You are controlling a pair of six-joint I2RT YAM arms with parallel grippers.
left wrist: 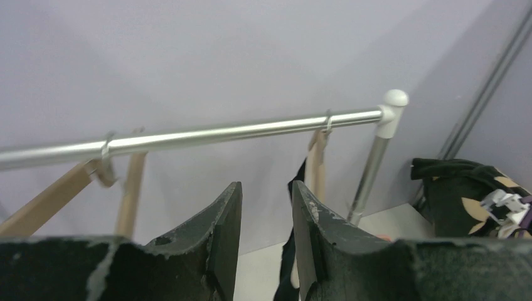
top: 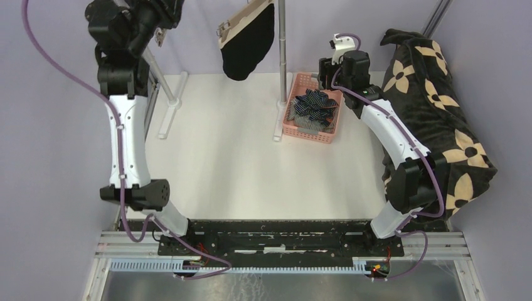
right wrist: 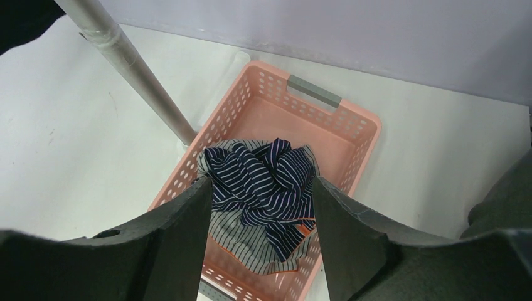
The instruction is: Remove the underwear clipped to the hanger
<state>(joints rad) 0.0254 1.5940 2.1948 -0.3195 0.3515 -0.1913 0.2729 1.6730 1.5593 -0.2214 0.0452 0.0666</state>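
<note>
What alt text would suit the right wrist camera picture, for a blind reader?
The right pincer, open, hangs above a pink basket holding crumpled navy striped underwear on top of a grey patterned piece. A metal pole slants across the upper left, over a white table.

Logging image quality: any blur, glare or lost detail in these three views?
Top external: even light, but the black underwear is a featureless dark shape. Left wrist: bright glare along the rail, softer toward the left edge. Right wrist: striped underwear sharp; the dark right hand blocks the lower frame.
</note>
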